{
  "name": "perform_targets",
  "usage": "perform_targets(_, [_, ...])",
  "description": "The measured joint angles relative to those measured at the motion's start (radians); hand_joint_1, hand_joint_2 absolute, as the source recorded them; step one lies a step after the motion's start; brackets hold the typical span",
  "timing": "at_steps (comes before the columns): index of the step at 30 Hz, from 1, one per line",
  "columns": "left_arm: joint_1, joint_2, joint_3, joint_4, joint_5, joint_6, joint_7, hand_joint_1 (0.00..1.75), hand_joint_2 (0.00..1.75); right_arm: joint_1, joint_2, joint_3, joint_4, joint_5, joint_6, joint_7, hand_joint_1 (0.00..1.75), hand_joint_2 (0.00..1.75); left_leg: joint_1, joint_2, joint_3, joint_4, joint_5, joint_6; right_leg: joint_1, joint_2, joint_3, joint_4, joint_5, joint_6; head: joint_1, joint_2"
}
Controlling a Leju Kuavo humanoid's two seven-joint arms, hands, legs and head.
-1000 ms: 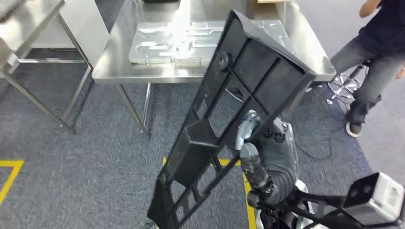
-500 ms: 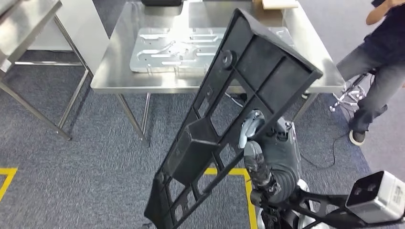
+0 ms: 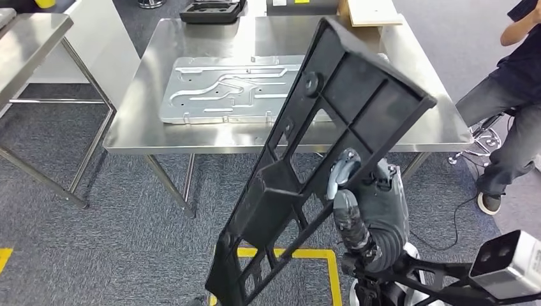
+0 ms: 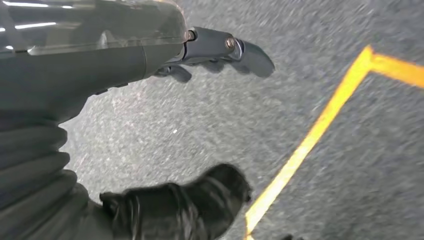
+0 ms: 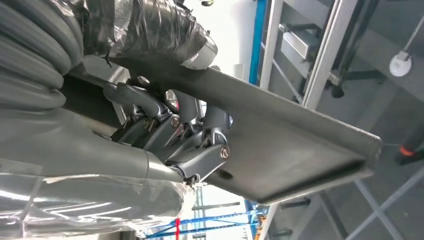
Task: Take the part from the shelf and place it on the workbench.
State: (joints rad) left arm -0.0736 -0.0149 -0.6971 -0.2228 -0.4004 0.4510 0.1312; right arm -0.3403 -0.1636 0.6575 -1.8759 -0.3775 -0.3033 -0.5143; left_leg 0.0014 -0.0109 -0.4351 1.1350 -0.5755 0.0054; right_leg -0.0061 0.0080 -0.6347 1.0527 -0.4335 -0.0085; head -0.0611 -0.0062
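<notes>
We see the right robot hand (image 3: pixel 367 204) gripping the part (image 3: pixel 319 159), a long black ribbed plastic frame with open windows, held off the ground and tilted so that its wide end rises toward the surface (image 3: pixel 127 137) and its narrow end points down at the carpet floor (image 3: pixel 96 236). In the right wrist view we see the fingers (image 5: pixel 200 145) wrapped over one flat rib of the part (image 5: pixel 280 145), with the taped thumb pressed on the opposite face. The part is not touching the surface; its upper end overlaps the surface's near edge in the head view and hides part of it.

On the stainless surface, a silver stamped metal plate (image 3: pixel 223 89) lies flat toward the near edge. A black tray (image 3: pixel 210 9) sits at the far edge, and a cardboard box (image 3: pixel 370 11) stands near the far right corner. A second steel table (image 3: pixel 32 44) stands off the surface's left side. A seated person (image 3: pixel 510 108) is just beyond the right edge, with a stool base (image 3: pixel 475 150) beside the feet.

Yellow tape lines (image 3: pixel 300 255) mark the carpet below the part.

In the left wrist view, the left robot hand (image 4: pixel 210 55) hangs over the carpet with its fingers apart, holding nothing, beside a yellow line (image 4: pixel 310 140).
</notes>
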Motion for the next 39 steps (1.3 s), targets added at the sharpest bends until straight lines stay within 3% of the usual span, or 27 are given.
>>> perform_targets(1, [-0.002, -0.001, 0.000, 0.000, 0.000, -0.001, 0.000, 0.00, 1.75, 0.000, 0.000, 0.000, -0.001, 0.000, 0.001, 0.000, 1.73, 1.75, 0.001, 0.002, -0.051, 0.069, 0.002, -0.005, -0.002, -0.001, 0.019, -0.004, -0.013, -0.004, 0.000, 0.000])
perform_targets(2, [-0.002, -0.001, 0.000, 0.000, 0.000, -0.001, 0.000, 0.00, 1.75, 0.000, 0.000, -0.001, -0.001, 0.000, 0.002, 0.000, 1.73, 1.75, 0.001, 0.004, -0.106, 0.128, -0.015, -0.010, -0.003, -0.002, 0.037, -0.007, -0.027, -0.007, -0.001, 0.000])
perform_targets(4, [0.003, -0.001, 0.000, 0.000, 0.000, -0.002, 0.000, 0.00, 1.75, 0.002, 0.000, -0.001, -0.001, 0.000, 0.003, 0.000, 1.73, 1.75, 0.002, 0.005, -0.202, 0.184, -0.084, -0.014, -0.004, 0.002, 0.078, -0.014, -0.055, -0.008, -0.002, 0.000])
perform_targets(5, [0.007, -0.001, 0.000, 0.000, 0.001, -0.003, 0.001, 0.00, 1.75, 0.002, 0.000, -0.001, -0.001, 0.000, 0.003, 0.000, 1.73, 1.75, 0.002, 0.005, -0.234, 0.179, -0.112, -0.012, -0.004, 0.004, 0.101, -0.017, -0.071, -0.008, -0.002, 0.000])
perform_targets(6, [0.009, -0.001, 0.000, 0.000, 0.001, -0.003, 0.001, 0.00, 1.75, 0.002, 0.000, -0.001, -0.001, -0.001, 0.003, 0.000, 1.73, 1.75, 0.001, 0.005, -0.255, 0.152, -0.117, -0.009, -0.004, 0.006, 0.124, -0.020, -0.086, -0.007, -0.002, 0.000])
perform_targets(7, [0.011, 0.000, 0.000, 0.001, 0.001, -0.003, 0.002, 0.00, 1.75, 0.002, 0.000, -0.001, -0.001, -0.001, 0.003, 0.000, 1.73, 1.75, -0.002, 0.005, -0.267, 0.100, -0.076, -0.001, -0.004, 0.006, 0.147, -0.024, -0.103, -0.006, -0.002, 0.000])
perform_targets(10, [0.014, 0.004, 0.000, 0.002, 0.001, -0.003, 0.002, 0.00, 1.75, 0.002, 0.000, -0.001, -0.002, -0.001, 0.006, 0.000, 1.73, 1.75, -0.019, 0.003, -0.264, -0.070, 0.142, 0.026, -0.004, 0.010, 0.202, -0.041, -0.145, 0.004, 0.000, 0.000])
perform_targets(11, [0.017, 0.005, 0.000, 0.003, 0.002, -0.003, 0.002, 0.00, 1.75, 0.002, 0.000, -0.001, -0.003, -0.002, 0.007, 0.001, 1.73, 1.75, -0.023, -0.001, -0.253, -0.098, 0.172, 0.030, -0.003, 0.013, 0.222, -0.046, -0.145, 0.010, 0.001, 0.000])
perform_targets(13, [0.019, 0.004, 0.000, 0.003, 0.002, -0.003, 0.002, 0.00, 1.75, 0.002, 0.000, -0.002, -0.007, -0.002, 0.008, 0.002, 1.73, 1.75, -0.021, -0.009, -0.214, -0.133, 0.178, 0.036, -0.001, 0.015, 0.243, -0.031, -0.124, 0.022, 0.000, 0.000])
perform_targets(15, [0.015, 0.002, -0.001, 0.003, 0.002, -0.004, 0.002, 0.00, 1.75, 0.000, 0.000, -0.005, -0.008, -0.003, 0.009, 0.002, 1.73, 1.75, -0.014, -0.011, -0.169, -0.155, 0.177, 0.041, 0.000, 0.009, 0.226, 0.033, -0.107, 0.031, 0.004, 0.000])
perform_targets(16, [0.011, 0.002, -0.001, 0.003, 0.002, -0.004, 0.003, 0.00, 1.75, -0.002, 0.000, -0.007, -0.008, -0.003, 0.010, 0.003, 1.73, 1.75, -0.012, -0.010, -0.150, -0.159, 0.172, 0.043, 0.000, 0.006, 0.201, 0.074, -0.120, 0.036, 0.007, 0.000])
perform_targets(18, [0.007, 0.001, -0.001, 0.003, 0.003, -0.004, 0.004, 0.00, 1.75, -0.002, 0.000, -0.009, -0.007, -0.004, 0.011, 0.003, 1.73, 1.75, -0.012, -0.010, -0.129, -0.158, 0.152, 0.046, -0.003, 0.002, 0.125, 0.157, -0.184, 0.042, 0.014, 0.000])
perform_targets(20, [0.009, 0.002, -0.001, 0.003, 0.006, -0.004, 0.005, 0.00, 1.75, 0.001, 0.000, -0.009, -0.007, -0.006, 0.011, 0.003, 1.73, 1.75, -0.012, -0.010, -0.110, -0.157, 0.128, 0.045, -0.004, 0.002, 0.057, 0.186, -0.242, 0.045, 0.014, 0.000])
perform_targets(21, [0.011, 0.002, -0.001, 0.003, 0.007, -0.004, 0.006, 0.00, 1.75, 0.002, 0.000, -0.009, -0.006, -0.006, 0.011, 0.003, 1.73, 1.75, -0.012, -0.010, -0.098, -0.156, 0.116, 0.044, -0.004, 0.002, 0.038, 0.169, -0.240, 0.045, 0.014, 0.000])
perform_targets(22, [0.014, 0.002, -0.001, 0.003, 0.009, -0.004, 0.006, 0.00, 1.75, 0.003, 0.000, -0.009, -0.006, -0.006, 0.011, 0.004, 1.73, 1.75, -0.012, -0.011, -0.084, -0.155, 0.102, 0.043, -0.004, 0.001, 0.031, 0.128, -0.203, 0.043, 0.014, 0.000])
perform_targets(25, [0.014, 0.002, 0.000, 0.005, 0.012, -0.005, 0.006, 0.00, 1.75, 0.006, -0.001, -0.009, -0.003, -0.007, 0.011, 0.005, 1.73, 1.75, -0.012, -0.012, -0.047, -0.148, 0.062, 0.032, 0.001, 0.000, 0.018, 0.001, -0.032, 0.029, 0.014, 0.000])
perform_targets(26, [0.013, 0.003, 0.000, 0.006, 0.013, -0.006, 0.007, 0.00, 1.75, 0.008, -0.001, -0.009, -0.001, -0.007, 0.012, 0.006, 1.73, 1.75, -0.013, -0.012, -0.043, -0.146, 0.054, 0.026, 0.003, 0.000, 0.014, -0.013, -0.001, 0.021, 0.013, 0.000])
perform_targets(28, [0.008, 0.006, 0.000, 0.007, 0.015, -0.006, 0.008, 0.00, 1.75, 0.008, -0.002, -0.010, 0.001, -0.009, 0.012, 0.007, 1.73, 1.75, -0.013, -0.012, -0.044, -0.144, 0.043, 0.017, 0.006, 0.000, 0.013, -0.023, 0.007, 0.005, 0.014, 0.000])
perform_targets(30, [0.005, 0.008, 0.000, 0.007, 0.016, -0.007, 0.009, 0.00, 1.75, 0.005, -0.002, -0.010, 0.000, -0.007, 0.013, 0.008, 1.73, 1.75, -0.013, -0.008, -0.078, -0.086, 0.058, 0.007, 0.002, 0.001, 0.024, -0.028, -0.001, -0.005, 0.013, 0.000])
perform_targets(32, [0.003, 0.008, 0.000, 0.007, 0.016, -0.008, 0.009, 0.00, 1.75, 0.002, -0.002, -0.010, -0.001, -0.003, 0.015, 0.011, 1.73, 1.75, -0.009, -0.001, -0.171, 0.045, 0.071, -0.006, -0.002, -0.002, 0.046, -0.038, -0.010, -0.012, 0.007, 0.000])
perform_targets(34, [0.004, 0.007, 0.000, 0.007, 0.016, -0.008, 0.009, 0.00, 1.75, 0.000, -0.001, -0.010, 0.000, 0.003, 0.014, 0.016, 1.73, 1.75, -0.007, 0.004, -0.267, 0.153, 0.029, -0.013, -0.002, -0.004, 0.069, -0.043, -0.027, -0.015, 0.003, 0.000])
perform_targets(35, [0.005, 0.007, 0.000, 0.007, 0.016, -0.008, 0.009, 0.00, 1.75, -0.001, -0.001, -0.010, 0.000, 0.005, 0.014, 0.018, 1.73, 1.75, -0.007, 0.005, -0.298, 0.169, 0.004, -0.013, -0.001, -0.003, 0.083, -0.043, -0.037, -0.016, 0.002, 0.000])
perform_targets(36, [0.006, 0.007, 0.000, 0.007, 0.016, -0.009, 0.009, 0.00, 1.75, -0.002, -0.001, -0.010, 0.000, 0.008, 0.014, 0.019, 1.73, 1.75, -0.008, 0.005, -0.313, 0.155, -0.001, -0.010, 0.000, -0.002, 0.097, -0.043, -0.048, -0.016, 0.000, 0.000])
perform_targets(37, [0.006, 0.008, 0.000, 0.007, 0.016, -0.009, 0.009, 0.00, 1.75, -0.004, -0.001, -0.010, 0.000, 0.011, 0.013, 0.020, 1.73, 1.75, -0.010, 0.005, -0.314, 0.112, 0.018, -0.004, 0.001, -0.001, 0.112, -0.043, -0.059, -0.016, -0.001, 0.000])
perform_targets(39, [0.007, 0.010, 0.000, 0.007, 0.016, -0.009, 0.009, 0.00, 1.75, -0.008, -0.001, -0.010, 0.002, 0.022, 0.009, 0.026, 1.73, 1.75, -0.021, 0.004, -0.291, -0.022, 0.128, 0.018, 0.005, 0.002, 0.137, -0.042, -0.079, -0.016, -0.001, 0.000])
